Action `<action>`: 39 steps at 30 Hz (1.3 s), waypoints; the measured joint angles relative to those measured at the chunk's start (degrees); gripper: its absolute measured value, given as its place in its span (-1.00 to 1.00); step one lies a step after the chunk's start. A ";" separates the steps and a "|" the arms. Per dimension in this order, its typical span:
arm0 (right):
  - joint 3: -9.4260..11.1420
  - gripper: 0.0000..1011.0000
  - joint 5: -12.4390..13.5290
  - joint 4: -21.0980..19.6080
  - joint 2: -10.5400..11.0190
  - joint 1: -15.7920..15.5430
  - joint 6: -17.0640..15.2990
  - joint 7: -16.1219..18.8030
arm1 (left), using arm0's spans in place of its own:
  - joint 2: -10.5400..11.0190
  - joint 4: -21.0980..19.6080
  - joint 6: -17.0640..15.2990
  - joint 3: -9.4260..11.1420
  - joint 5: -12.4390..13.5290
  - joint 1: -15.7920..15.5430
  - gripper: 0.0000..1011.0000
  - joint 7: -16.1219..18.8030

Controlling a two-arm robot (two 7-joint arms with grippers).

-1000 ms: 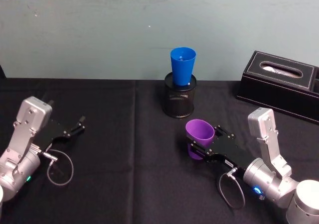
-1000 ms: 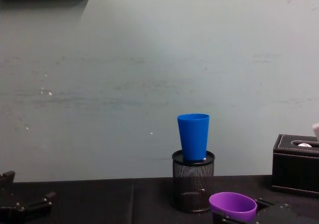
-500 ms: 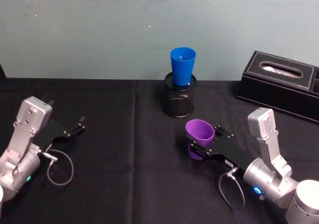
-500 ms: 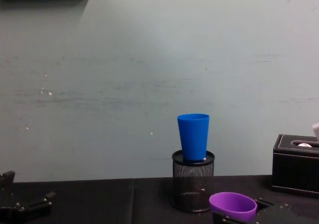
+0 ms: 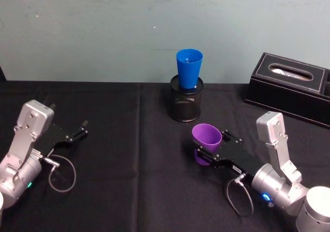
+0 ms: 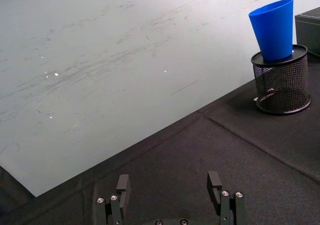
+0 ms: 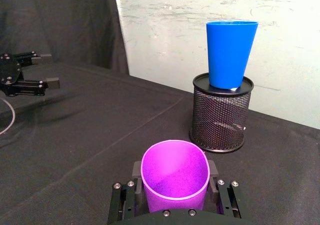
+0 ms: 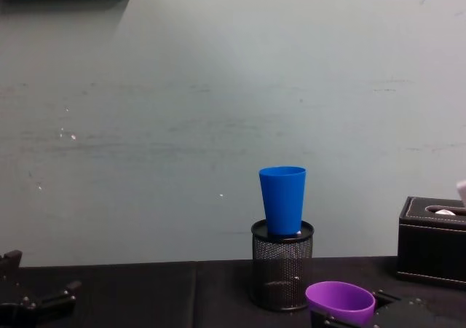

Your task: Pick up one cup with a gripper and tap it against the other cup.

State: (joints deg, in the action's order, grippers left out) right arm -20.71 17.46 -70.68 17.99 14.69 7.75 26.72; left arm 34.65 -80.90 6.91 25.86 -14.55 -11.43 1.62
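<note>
The right claw (image 5: 211, 145) sits low over the black cloth (image 5: 129, 154), on the right side of the table and near the front. Its two long fingers are closed on the purple cup (image 5: 207, 137), one finger on each side. The cup's mouth faces up. Seen from the right wrist, its round rim looks squeezed a little, like an egg. I cannot tell if the bottom of the cup touches the cloth.

The blue cup (image 5: 188, 67) stands straight up on the flat, closed top of a black wire-mesh pen holder (image 5: 186, 108). Its bottom end rests on that top and all of it is above. The holder is farther back than the purple cup, close to the pale wall (image 5: 93, 31) and a little to the left. The two cups are apart, and bare cloth lies between them.

A black tissue box (image 5: 289, 87) sits at the far right, near the wall and off to the side of both cups. A white tissue shows in the slot on its top.

The left claw (image 5: 82, 129) rests low on the left side of the table, well apart from the cups. Its fingers are spread open and hold nothing. A thin grey wire (image 5: 62, 172) makes a loop beside its arm.
</note>
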 joint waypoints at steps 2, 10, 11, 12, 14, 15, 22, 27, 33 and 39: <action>0.00 0.45 0.00 0.00 0.00 0.00 0.00 0.00 | 0.00 0.00 0.00 0.00 0.00 0.00 1.00 0.00; 0.00 0.45 0.00 0.00 0.00 0.00 0.00 0.00 | 0.00 0.00 0.00 0.00 0.00 0.00 1.00 0.00; 0.00 0.45 0.00 0.00 0.00 0.00 0.00 0.00 | 0.00 0.00 0.00 0.00 0.00 0.00 1.00 0.00; 0.00 0.45 0.00 0.00 0.00 0.00 0.00 0.00 | 0.00 0.00 0.00 0.00 0.00 0.00 1.00 0.00; 0.00 0.45 0.00 0.00 0.00 0.00 0.00 0.00 | 0.00 0.00 0.00 0.00 0.00 0.00 1.00 0.00; 0.00 0.45 0.00 0.00 0.00 0.00 0.00 0.00 | 0.00 0.00 0.00 0.00 0.00 0.00 1.00 0.00; 0.00 0.50 0.00 0.00 0.00 0.00 0.00 0.00 | 0.00 0.00 0.00 0.00 0.00 0.00 1.00 0.00; 0.00 0.75 0.00 0.00 0.00 0.00 0.00 0.00 | 0.00 0.00 0.00 0.00 0.00 0.00 1.00 0.00; 0.00 0.98 0.00 0.00 0.00 0.00 0.00 0.00 | 0.00 0.00 0.00 0.00 0.00 0.00 1.00 0.00; 0.00 0.98 0.00 0.00 0.00 0.00 0.00 0.00 | 0.00 0.00 0.00 0.00 0.00 0.00 1.00 0.00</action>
State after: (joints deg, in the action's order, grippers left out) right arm -20.72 17.46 -70.69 17.99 14.69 7.75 26.72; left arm 34.65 -80.90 6.91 25.86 -14.55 -11.43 1.62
